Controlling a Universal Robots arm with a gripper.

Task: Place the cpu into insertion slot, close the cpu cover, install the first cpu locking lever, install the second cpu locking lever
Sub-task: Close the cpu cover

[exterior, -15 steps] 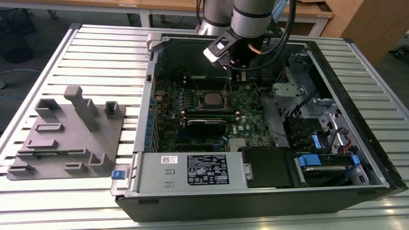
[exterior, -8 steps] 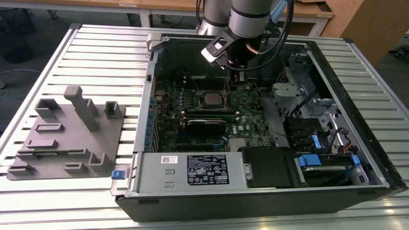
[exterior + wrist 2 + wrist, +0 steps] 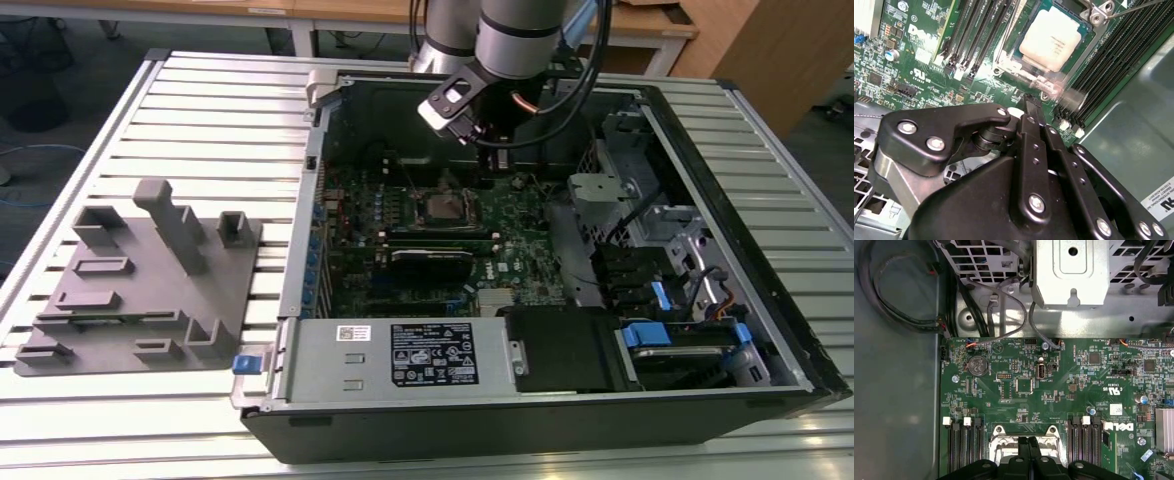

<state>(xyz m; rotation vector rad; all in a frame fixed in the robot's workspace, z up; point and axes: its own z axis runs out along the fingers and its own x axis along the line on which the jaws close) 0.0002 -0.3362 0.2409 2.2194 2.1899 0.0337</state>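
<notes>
The insertion slot (image 3: 1019, 72), cpu (image 3: 1053, 41) seated, is flanked by memory slots (image 3: 979, 35). The gripper (image 3: 1030, 102) is held beside it, fingers (image 3: 1027, 132) together.

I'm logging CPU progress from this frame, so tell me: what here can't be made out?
Second wrist view: part of the cpu cover is blurred, and the locking lever is cut off by the edge.
First wrist view: the end effector and the edge hide most of the insertion slot.
Exterior view: the insertion slot is too small to show whether the cpu cover is closed.
</notes>
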